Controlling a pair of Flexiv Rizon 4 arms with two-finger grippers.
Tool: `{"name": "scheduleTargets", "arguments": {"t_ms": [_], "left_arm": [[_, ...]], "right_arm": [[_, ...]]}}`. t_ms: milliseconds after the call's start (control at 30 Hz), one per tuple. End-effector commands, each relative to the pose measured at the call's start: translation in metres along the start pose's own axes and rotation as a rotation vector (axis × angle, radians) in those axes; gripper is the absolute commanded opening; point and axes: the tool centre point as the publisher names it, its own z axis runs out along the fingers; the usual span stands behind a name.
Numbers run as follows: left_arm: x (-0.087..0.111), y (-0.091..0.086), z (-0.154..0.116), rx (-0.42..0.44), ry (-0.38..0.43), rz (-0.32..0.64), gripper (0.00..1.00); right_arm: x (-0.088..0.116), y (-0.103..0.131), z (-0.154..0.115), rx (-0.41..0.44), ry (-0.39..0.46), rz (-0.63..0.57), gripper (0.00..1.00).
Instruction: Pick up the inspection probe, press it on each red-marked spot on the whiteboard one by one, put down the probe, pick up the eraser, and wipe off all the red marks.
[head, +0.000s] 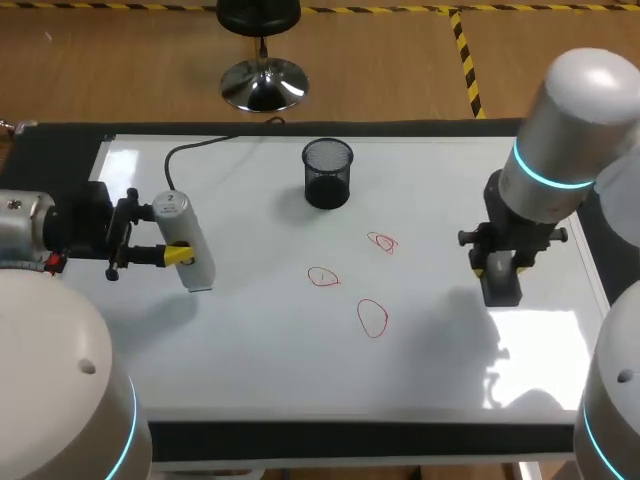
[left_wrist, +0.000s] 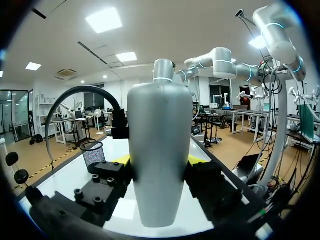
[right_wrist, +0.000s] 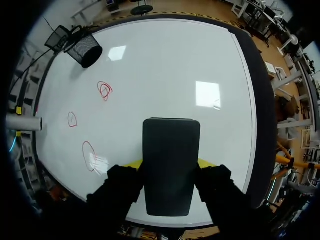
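Observation:
The inspection probe (head: 188, 243), a grey cylinder with a black cable, is over the whiteboard's (head: 260, 340) left part. My left gripper (head: 168, 254) is shut on it from the left. In the left wrist view the probe (left_wrist: 160, 150) fills the space between the yellow-tipped fingers (left_wrist: 122, 160). My right gripper (head: 500, 262) is shut on the black eraser (head: 501, 285) over the board's right part. The eraser (right_wrist: 171, 162) is to the right of three red marks: one far (head: 382, 242), one middle (head: 323, 276), one near (head: 372, 317). They also show beside the eraser as the far mark (right_wrist: 105, 90), middle mark (right_wrist: 72, 119) and near mark (right_wrist: 89, 155).
A black mesh cup (head: 328, 172) stands on the board behind the marks, also seen as the cup (right_wrist: 87, 50) and the cup (left_wrist: 93, 152). The probe's cable (head: 190, 150) trails across the board's back left. The board's dark rim (head: 350, 440) runs along the front.

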Motion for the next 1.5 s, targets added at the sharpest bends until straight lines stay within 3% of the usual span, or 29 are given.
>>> {"name": "scheduleTargets", "arguments": {"t_ms": [33, 500, 767, 1500], "left_arm": [[0.001, -0.001, 0.0, 0.002, -0.002, 0.003, 0.0], [0.001, -0.001, 0.0, 0.002, -0.002, 0.003, 0.0], [0.001, -0.001, 0.0, 0.002, -0.002, 0.003, 0.0], [0.001, -0.001, 0.0, 0.002, -0.002, 0.003, 0.0]], "right_arm": [[0.02, -0.003, -0.002, 0.01, -0.004, -0.012, 0.0], [0.094, 0.003, 0.008, 0.055, 0.034, 0.012, 0.0], [0.116, -0.002, 0.006, 0.024, 0.039, 0.047, 0.0], [0.193, -0.004, 0.006, -0.001, 0.032, -0.04, 0.0]]}}
